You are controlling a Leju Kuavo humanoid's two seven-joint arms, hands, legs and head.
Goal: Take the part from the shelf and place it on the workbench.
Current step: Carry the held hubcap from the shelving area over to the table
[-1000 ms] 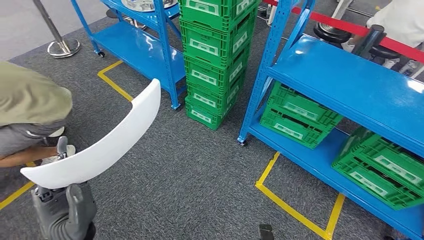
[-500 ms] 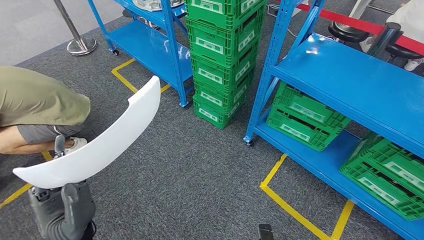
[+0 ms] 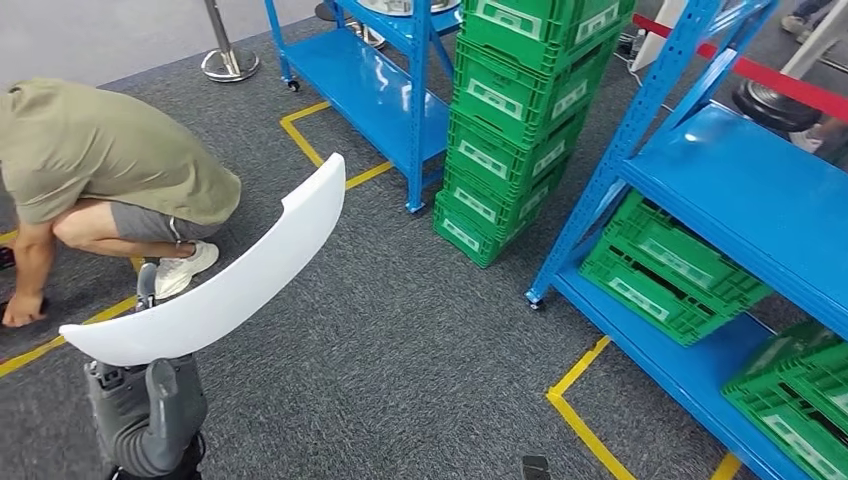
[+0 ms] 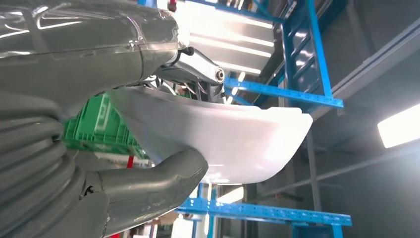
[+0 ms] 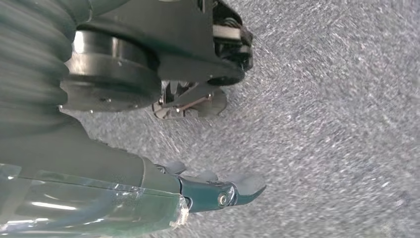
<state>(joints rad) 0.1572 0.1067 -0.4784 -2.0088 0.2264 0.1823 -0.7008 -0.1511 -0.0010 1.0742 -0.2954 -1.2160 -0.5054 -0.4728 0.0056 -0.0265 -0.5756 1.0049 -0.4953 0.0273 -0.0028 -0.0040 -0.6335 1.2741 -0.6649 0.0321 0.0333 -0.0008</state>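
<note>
grey carpet [image 3: 400, 330], blue racks [image 3: 740, 190], green crates [image 3: 520, 110]

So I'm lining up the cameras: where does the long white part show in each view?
Head view: white part, lower left, above the left robot hand.
Left wrist view: white part, mid-picture, held.
Right wrist view: not in it; carpet.
Shared landmark: green crates.

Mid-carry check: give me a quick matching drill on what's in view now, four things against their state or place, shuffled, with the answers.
Things:
1. white part
2. left hand
3. stack of green crates
4. person

States or places:
A. crouched on the carpet, one hand on the floor
B. stands on the carpet between two blue shelves
C. long and curved, carried above the carpet
D. grips the part's near end from below

Pairs: 1-C, 2-D, 3-B, 4-A
</note>
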